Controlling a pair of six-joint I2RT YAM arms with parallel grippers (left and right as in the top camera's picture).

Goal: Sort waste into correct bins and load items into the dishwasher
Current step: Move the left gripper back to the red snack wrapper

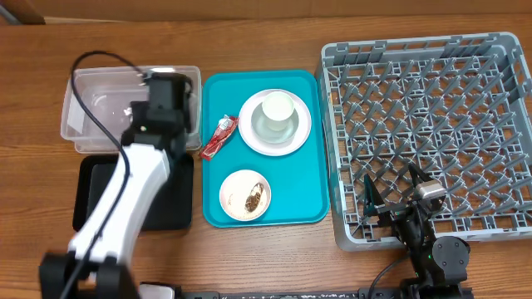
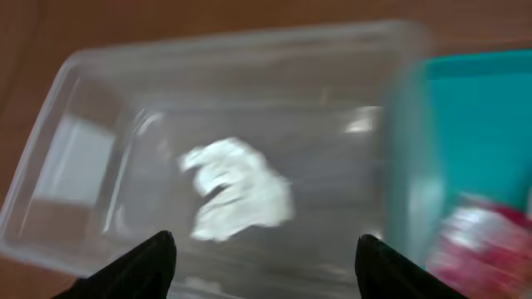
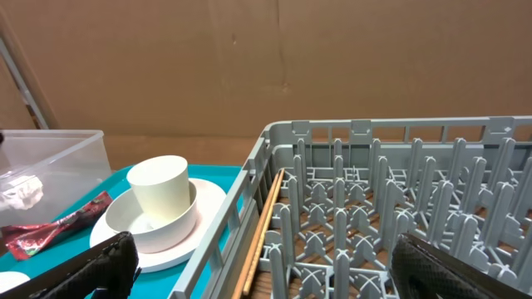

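A wooden counter (image 1: pixel 266 33) carries everything. Nearest, toward the near-right corner, the right gripper (image 3: pixel 262 259) hangs with its 2 fingers spread wide and nothing between them, above the near-left part of the grey dish rack (image 1: pixel 432 124), which fills the right side of the counter. A thin wooden stick (image 3: pixel 262 232) lies inside the rack along its left wall. Toward the near-left corner lies the black tray (image 1: pixel 179 208), partly under the left arm. At the middle of the counter sits a teal serving tray (image 1: pixel 307 199); on its near part stands the small bowl (image 1: pixel 245 195) with rice and brown scraps. Farther back on it, the plate (image 1: pixel 295 137) bears a white cup (image 1: pixel 278 108) nested in a wider pale cup (image 3: pixel 170 231). The red-and-white wrapper (image 1: pixel 219 137) lies on the tray's left rim. Toward the far-left corner stands the clear tub (image 1: pixel 83 91), with the crumpled napkin (image 2: pixel 237 189) resting on its floor. The left gripper (image 2: pixel 264 257) hovers over the tub, fingers parted and empty. Beyond the far edge stands brown cardboard (image 3: pixel 249 58).
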